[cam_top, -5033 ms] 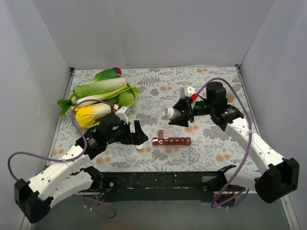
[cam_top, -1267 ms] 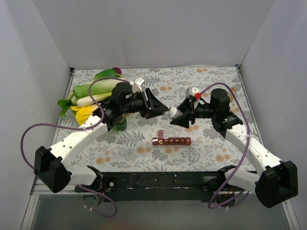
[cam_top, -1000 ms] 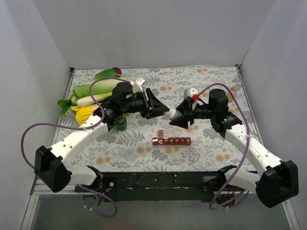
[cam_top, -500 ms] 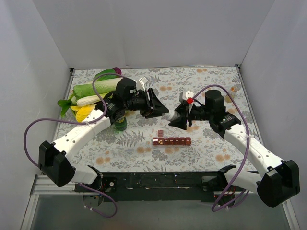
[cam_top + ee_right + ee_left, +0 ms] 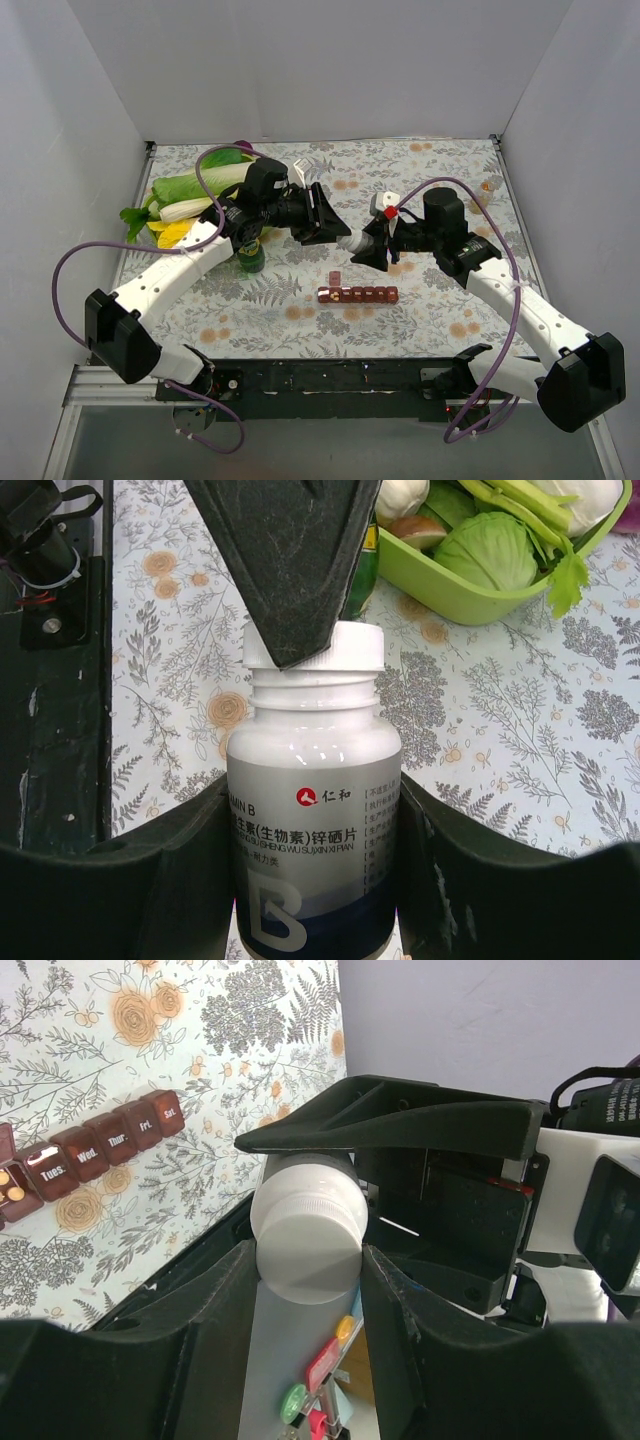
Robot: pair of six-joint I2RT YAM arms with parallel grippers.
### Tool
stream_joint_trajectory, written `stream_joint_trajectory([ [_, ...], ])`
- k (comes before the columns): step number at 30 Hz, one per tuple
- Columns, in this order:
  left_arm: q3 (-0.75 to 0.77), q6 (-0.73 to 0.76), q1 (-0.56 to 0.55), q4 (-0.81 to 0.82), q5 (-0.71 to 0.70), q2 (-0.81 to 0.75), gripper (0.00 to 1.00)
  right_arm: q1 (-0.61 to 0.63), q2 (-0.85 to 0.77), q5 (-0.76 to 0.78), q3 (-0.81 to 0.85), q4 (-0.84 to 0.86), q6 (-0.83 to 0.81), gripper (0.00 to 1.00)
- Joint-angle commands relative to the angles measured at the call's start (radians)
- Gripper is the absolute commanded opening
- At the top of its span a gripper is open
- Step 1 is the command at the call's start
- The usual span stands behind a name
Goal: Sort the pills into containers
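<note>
My right gripper (image 5: 313, 815) is clamped on the body of the grey bottle (image 5: 315, 750), a finger pressed against each side. It holds the bottle on its side above the worktop, neck pointing toward the left edge. My left gripper (image 5: 308, 1260) meets it head-on. Its fingers (image 5: 205, 1330) are drawn in on the white cap (image 5: 300, 1210) and touch it on both sides. In the right wrist view, one of those dark fingers overlaps the cap's rim. The two tools come together over the middle of the floral worktop (image 5: 430, 170), a little toward the far edge.

The containers (image 5: 357, 294) lie flat on the worktop, on the near side of that meeting point. They are about midway between the left and right edges and closer to the near edge, and neither arm touches them. The strip runs left to right, and the second lid from the left stands up. The left wrist view shows day labels on the closed lids and small yellowish pills (image 5: 10, 1185) in an open compartment, cut off by the frame edge.

A dark green bottle (image 5: 250, 260) stands upright under my left arm. A green bowl of vegetables (image 5: 205, 195) sits in the far left corner.
</note>
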Motion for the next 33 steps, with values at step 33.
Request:
stream_joint_trajectory([
  [33,-0.004,0.158,-0.016,0.002,0.059,-0.029,0.17,-0.055,0.018,-0.193,-0.020,0.296,0.335,0.03],
])
